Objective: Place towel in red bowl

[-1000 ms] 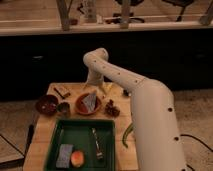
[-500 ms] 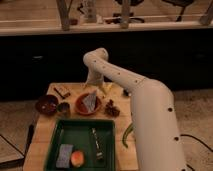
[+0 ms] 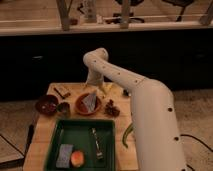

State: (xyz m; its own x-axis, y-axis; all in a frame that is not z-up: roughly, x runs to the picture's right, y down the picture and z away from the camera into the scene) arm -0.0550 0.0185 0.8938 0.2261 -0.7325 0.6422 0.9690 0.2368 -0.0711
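Camera view: towel (image 3: 90,100) in red bowl (image 3: 80,106), gripper (image 3: 93,83) above.

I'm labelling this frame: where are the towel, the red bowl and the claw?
towel (image 3: 90,100), camera view, middle of the cloth.
red bowl (image 3: 80,106), camera view, left inner wall.
claw (image 3: 93,80), camera view, lower end of the arm, above the bowl.

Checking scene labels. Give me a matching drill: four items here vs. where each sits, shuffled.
Items:
1 towel
2 gripper
3 sponge
4 dark bowl

Places:
A table's left side
B in the red bowl
C in the green tray
D above the table's far edge, behind the red bowl

Pairs: 1-B, 2-D, 3-C, 4-A
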